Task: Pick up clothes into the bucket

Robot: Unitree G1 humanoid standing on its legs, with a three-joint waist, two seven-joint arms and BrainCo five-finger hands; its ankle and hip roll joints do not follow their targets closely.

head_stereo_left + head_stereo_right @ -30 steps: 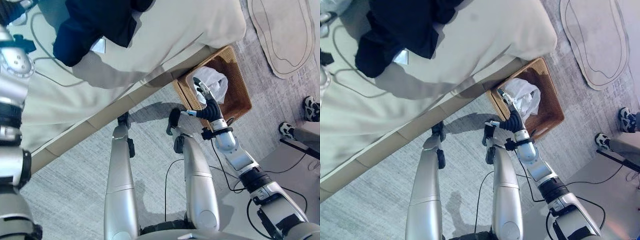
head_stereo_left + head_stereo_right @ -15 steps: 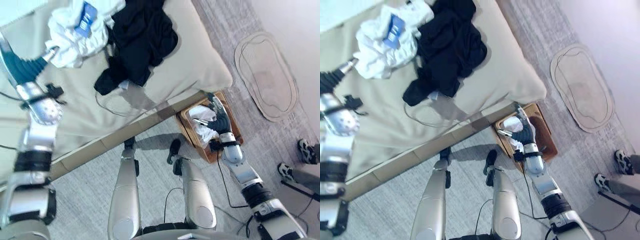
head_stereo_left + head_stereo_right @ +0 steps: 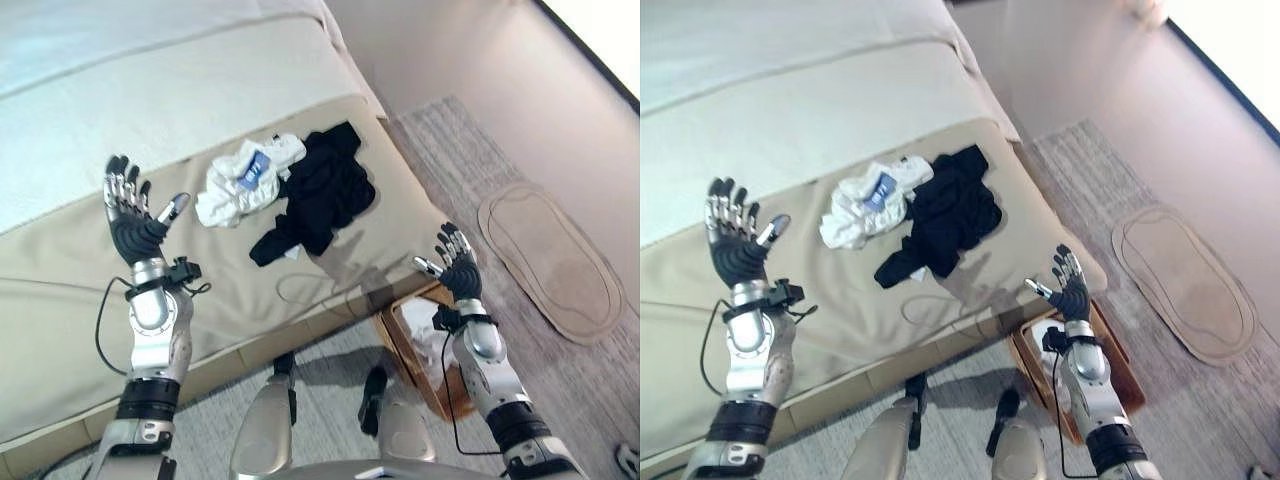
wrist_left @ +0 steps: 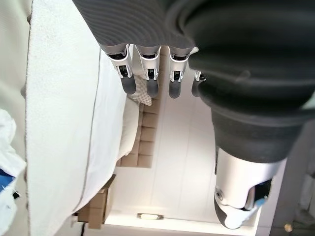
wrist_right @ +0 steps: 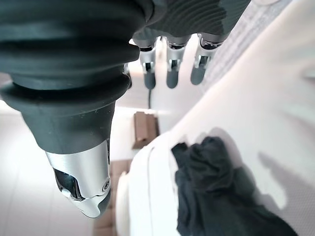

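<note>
Bedside laundry round: the left hand (image 3: 131, 222) is raised over the bed (image 3: 80, 270) with fingers spread and holding nothing. Toward the middle, a white garment (image 3: 238, 182) and a black garment (image 3: 322, 195) lie touching on the tan cover, near the bed's foot. At right, the right hand (image 3: 457, 267) hangs empty with fingers straight above the wicker bucket (image 3: 400, 352), which sits on the floor against the bed and already holds white cloth (image 3: 424, 335). A sound next grab would bunch one garment fully, so no sleeve trails over the rim.
</note>
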